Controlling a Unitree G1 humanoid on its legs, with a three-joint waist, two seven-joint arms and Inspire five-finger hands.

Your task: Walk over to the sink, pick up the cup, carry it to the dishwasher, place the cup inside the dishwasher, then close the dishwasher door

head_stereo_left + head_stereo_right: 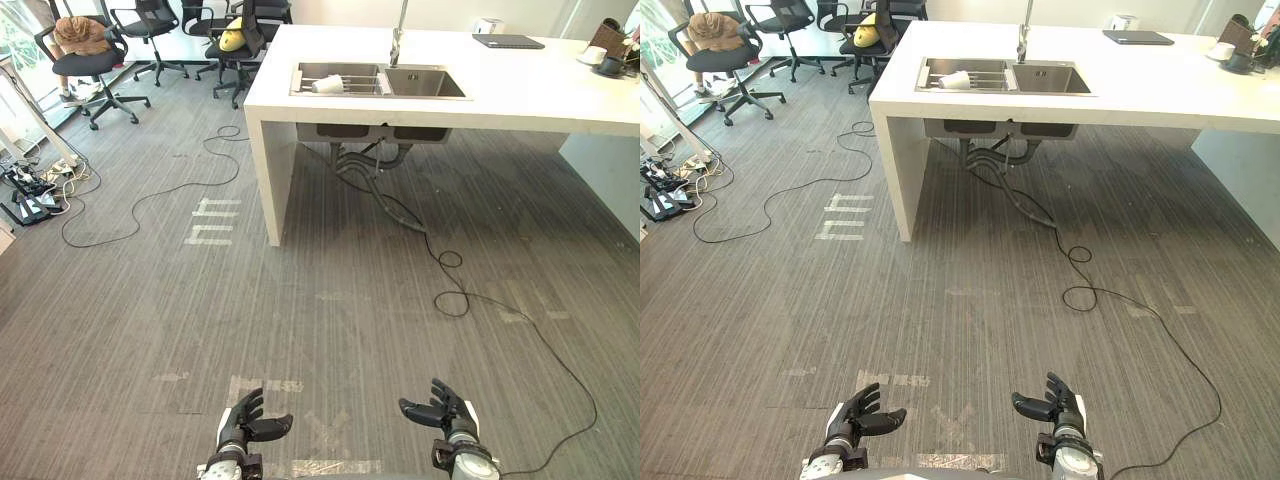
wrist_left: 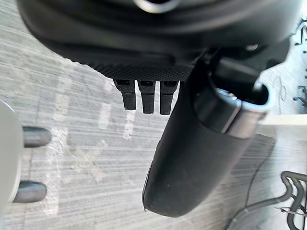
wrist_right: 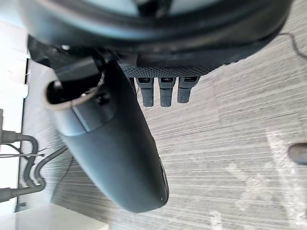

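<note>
A white cup (image 1: 328, 85) lies on its side in the left basin of the steel sink (image 1: 425, 82), which is set into a white counter (image 1: 520, 95) far ahead of me. A tall tap (image 1: 398, 40) stands behind the sink. My left hand (image 1: 243, 422) and right hand (image 1: 445, 412) hang low at the near edge, over the grey floor, both open with relaxed fingers and holding nothing. Both hands are far from the cup.
Black office chairs (image 1: 95, 62) stand at the back left. Cables (image 1: 150, 195) trail across the floor left of the counter, and another cable (image 1: 455, 290) loops to the right. Pipes (image 1: 370, 165) hang under the sink. Dishes (image 1: 600, 58) and a dark tablet (image 1: 508, 41) sit on the counter.
</note>
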